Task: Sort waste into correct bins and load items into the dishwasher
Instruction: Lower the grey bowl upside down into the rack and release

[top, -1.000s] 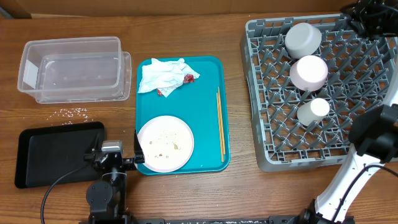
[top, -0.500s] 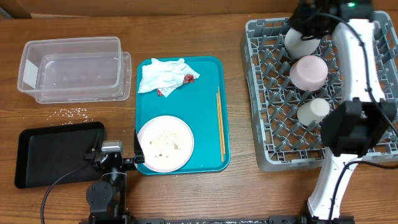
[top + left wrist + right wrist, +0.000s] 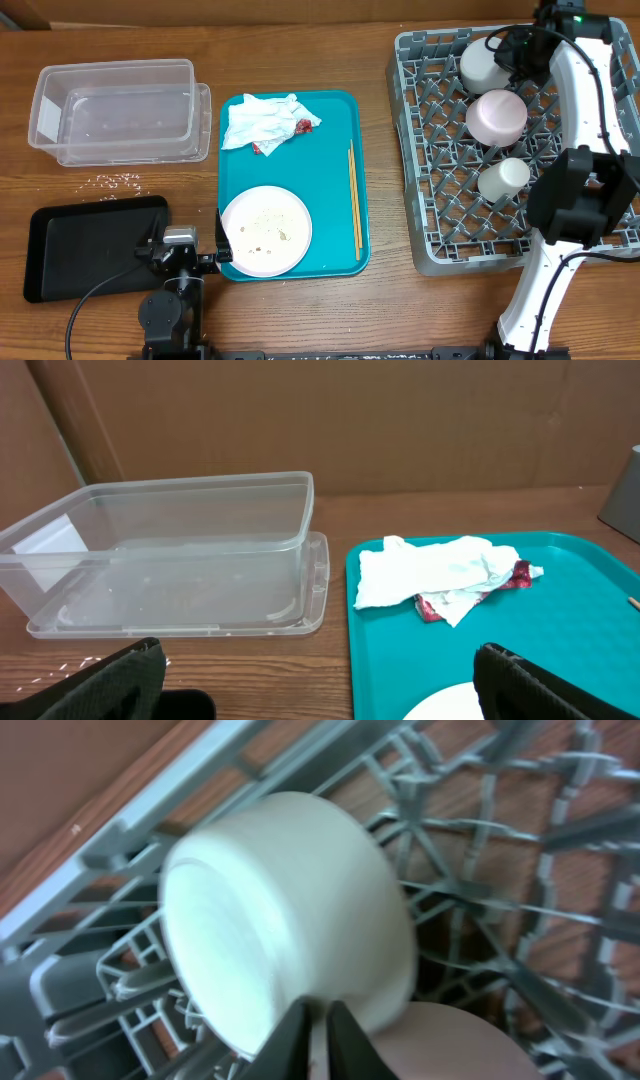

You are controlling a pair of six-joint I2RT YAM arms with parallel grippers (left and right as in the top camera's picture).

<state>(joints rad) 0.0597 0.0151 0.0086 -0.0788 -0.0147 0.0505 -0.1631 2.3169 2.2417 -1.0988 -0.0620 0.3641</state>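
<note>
The grey dish rack (image 3: 420, 150) at the right holds an upturned grey bowl (image 3: 483, 65), a pale bowl (image 3: 497, 116) and a small white cup (image 3: 503, 178). My right gripper (image 3: 514, 52) hovers at the grey bowl's right side. In the right wrist view its fingers (image 3: 345, 1038) stand shut with nothing between them, just in front of that bowl (image 3: 290, 910). A crumpled napkin (image 3: 265, 122) and a white plate (image 3: 265, 230) with food scraps lie on the teal tray (image 3: 335, 120). My left gripper (image 3: 188, 247) rests open beside the plate.
A clear tub (image 3: 115, 110) stands at the back left, a black tray (image 3: 95, 245) at the front left, with rice grains (image 3: 118, 180) scattered on the wood between them. Chopsticks (image 3: 354, 205) lie along the teal tray's right side.
My right arm has swung in from the right edge over the rack's back, and its jaws have closed. The left arm and the dishes have not moved.
</note>
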